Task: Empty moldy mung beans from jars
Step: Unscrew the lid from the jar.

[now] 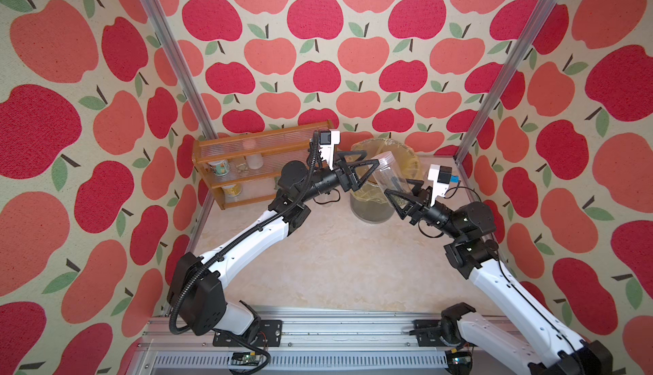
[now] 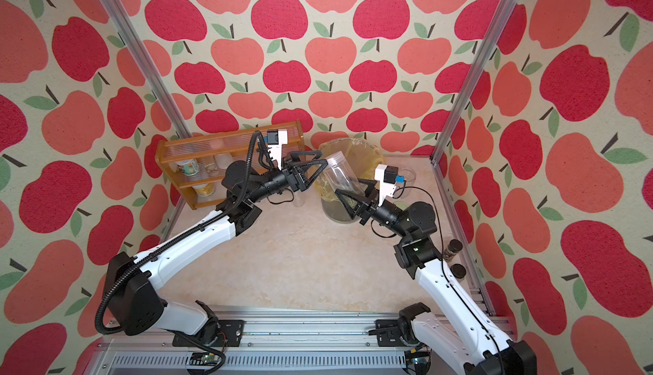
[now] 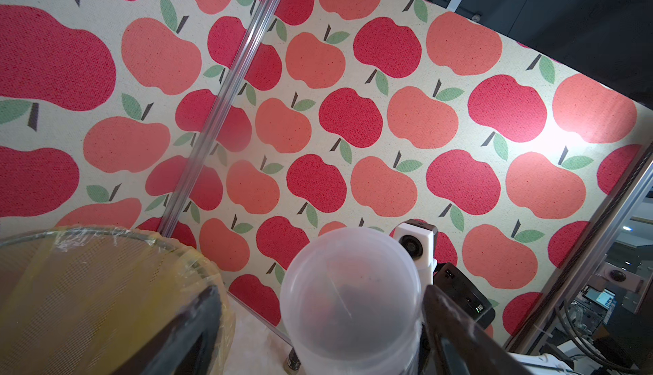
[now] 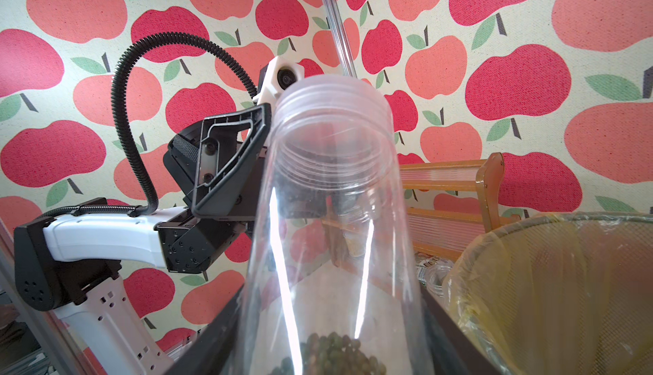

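My right gripper (image 1: 403, 198) (image 4: 332, 334) is shut on the lower body of a tall slim clear jar (image 1: 388, 175) (image 2: 341, 175) (image 4: 328, 214). The jar leans with its top toward the bin. A small heap of olive mung beans (image 4: 332, 352) lies at its lower end, between my fingers. My left gripper (image 1: 369, 164) (image 3: 319, 306) is open and straddles the jar's frosted, threaded top (image 3: 349, 292). One finger (image 3: 445, 320) stands right against that top. The other finger (image 3: 198, 320) is well clear of it.
A grey bin lined with a yellow bag (image 1: 371, 210) (image 3: 106, 267) (image 4: 565, 285) stands just behind and below the jar. A wooden rack (image 1: 254, 150) holding cans and small jars stands at the back left. A short clear jar (image 2: 408, 175) and dark-capped bottles (image 2: 454, 247) sit along the right wall.
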`<action>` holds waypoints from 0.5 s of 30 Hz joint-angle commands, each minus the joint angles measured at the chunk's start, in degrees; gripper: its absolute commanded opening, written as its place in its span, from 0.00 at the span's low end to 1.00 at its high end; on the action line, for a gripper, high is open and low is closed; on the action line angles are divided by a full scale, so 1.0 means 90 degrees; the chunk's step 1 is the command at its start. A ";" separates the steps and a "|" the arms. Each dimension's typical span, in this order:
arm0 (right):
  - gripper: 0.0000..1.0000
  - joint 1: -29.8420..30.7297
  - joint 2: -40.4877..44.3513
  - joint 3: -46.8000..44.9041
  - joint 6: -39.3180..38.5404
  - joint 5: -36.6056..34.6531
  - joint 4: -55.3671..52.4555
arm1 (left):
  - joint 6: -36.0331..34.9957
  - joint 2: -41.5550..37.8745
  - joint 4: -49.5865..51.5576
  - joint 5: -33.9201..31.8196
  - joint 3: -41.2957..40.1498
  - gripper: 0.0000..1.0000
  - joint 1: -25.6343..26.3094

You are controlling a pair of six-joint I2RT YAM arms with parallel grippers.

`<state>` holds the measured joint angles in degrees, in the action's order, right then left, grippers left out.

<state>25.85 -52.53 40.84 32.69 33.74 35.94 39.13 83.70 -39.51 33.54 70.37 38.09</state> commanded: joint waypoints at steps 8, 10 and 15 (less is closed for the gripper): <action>0.41 0.0019 -0.0176 0.0179 -0.0020 0.0139 0.0271 | 0.0069 0.0518 0.0122 0.0409 0.0652 0.87 0.0133; 0.41 0.0022 -0.0195 0.0177 -0.0029 0.0138 0.0274 | 0.0062 0.0584 0.0183 0.0482 0.0729 0.85 0.0160; 0.41 0.0048 -0.0178 0.0169 -0.0072 0.0148 0.0238 | 0.0058 0.0644 0.0192 0.0519 0.0815 0.73 0.0163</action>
<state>25.85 -54.57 40.88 32.69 34.04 35.92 39.68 88.99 -37.67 36.67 75.53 39.46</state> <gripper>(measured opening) 0.658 0.744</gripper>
